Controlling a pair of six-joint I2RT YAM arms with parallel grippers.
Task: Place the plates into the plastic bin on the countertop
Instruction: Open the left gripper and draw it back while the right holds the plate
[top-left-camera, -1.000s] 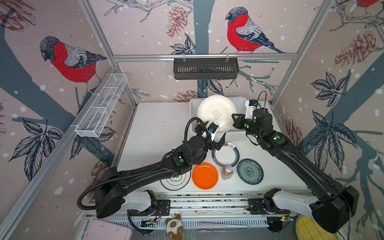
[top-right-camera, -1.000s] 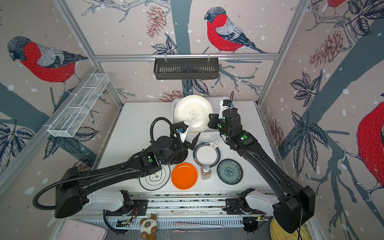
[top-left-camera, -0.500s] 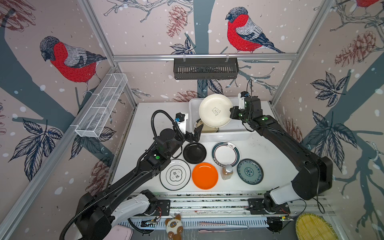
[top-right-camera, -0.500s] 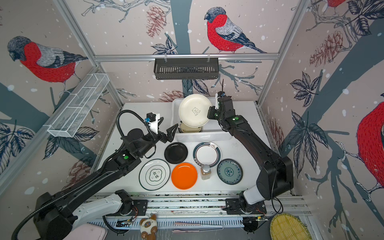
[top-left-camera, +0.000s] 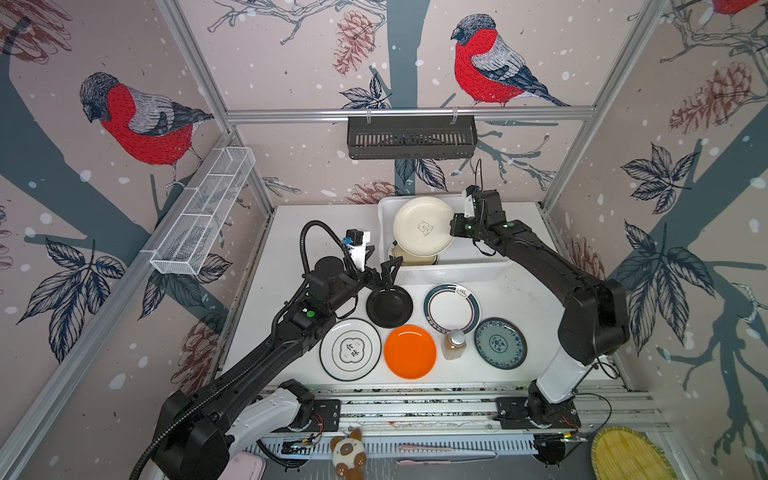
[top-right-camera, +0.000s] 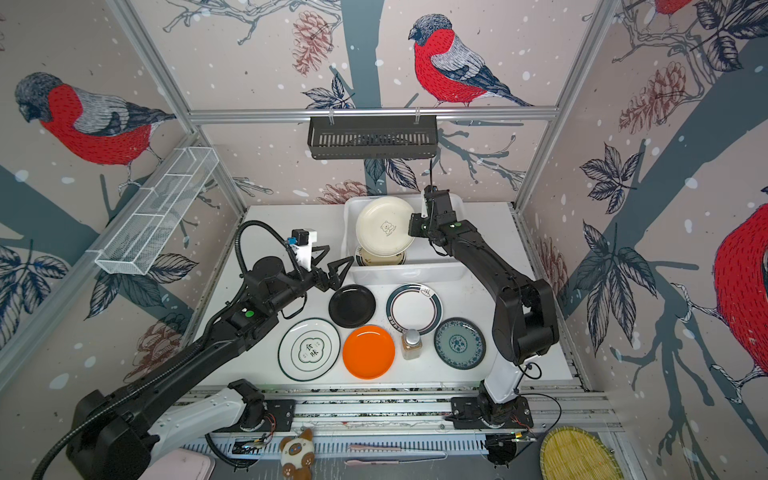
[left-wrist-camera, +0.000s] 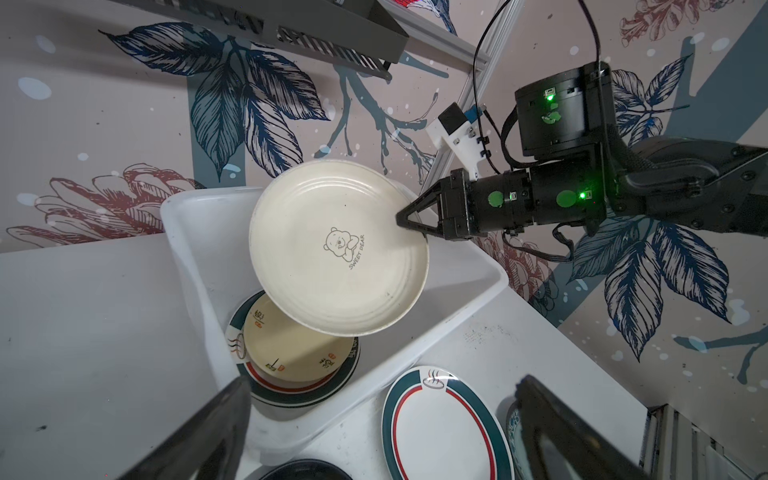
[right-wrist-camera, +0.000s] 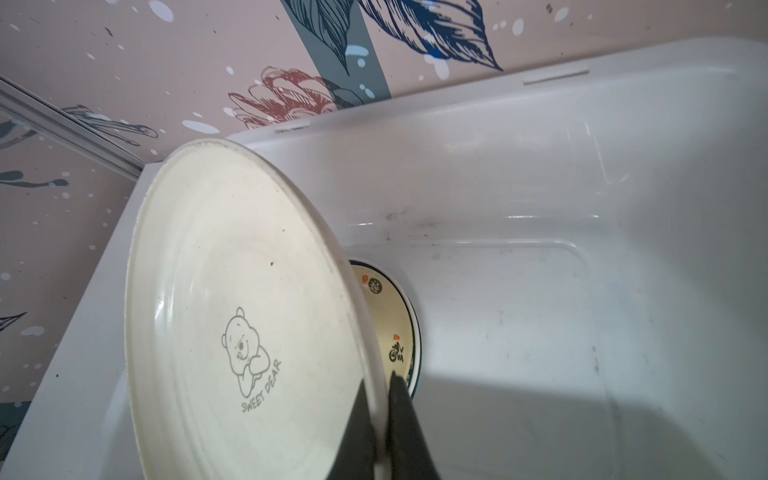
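Since 1 second ago the left arm has drawn back from the middle of the work area, uncovering the round black plate (top-left-camera: 389, 306). The right arm has raised its elbow while keeping its load over the large white rectangular plastic bin (top-left-camera: 451, 274).

Right gripper (left-wrist-camera: 402, 219): jaws pressed together on the rim of the round cream plate with a bear print (left-wrist-camera: 338, 249). This plate hangs steeply tilted inside the bin's outline, above a stack of 2 plates (left-wrist-camera: 291, 357) lying flat on the bin floor. Whether its low edge touches the stack cannot be told.

Left gripper (top-left-camera: 385, 258): jaws spread wide, holding nothing, just outside the bin's near wall.

Outside the bin, on the flat white countertop (top-left-camera: 291, 249) before its near wall, are 5 plates:
- the black plate
- a white plate with a teal rim (top-left-camera: 451, 307)
- a white plate with a black-ringed emblem (top-left-camera: 350, 349)
- an orange plate (top-left-camera: 409, 352)
- a blue-green patterned plate (top-left-camera: 500, 343)

A small amber bottle (top-left-camera: 454, 344) stands among them.

Risks, as judged:
1. The hold is on the rim alone, so the cream plate could pivot or slip.
2. Release at this tilt would likely land it edge first on the stack, chipping it or leaving it propped against the bin wall.
3. A left-gripper reach into the bin now could strike the hanging plate.
4. Later pickups could topple the bottle
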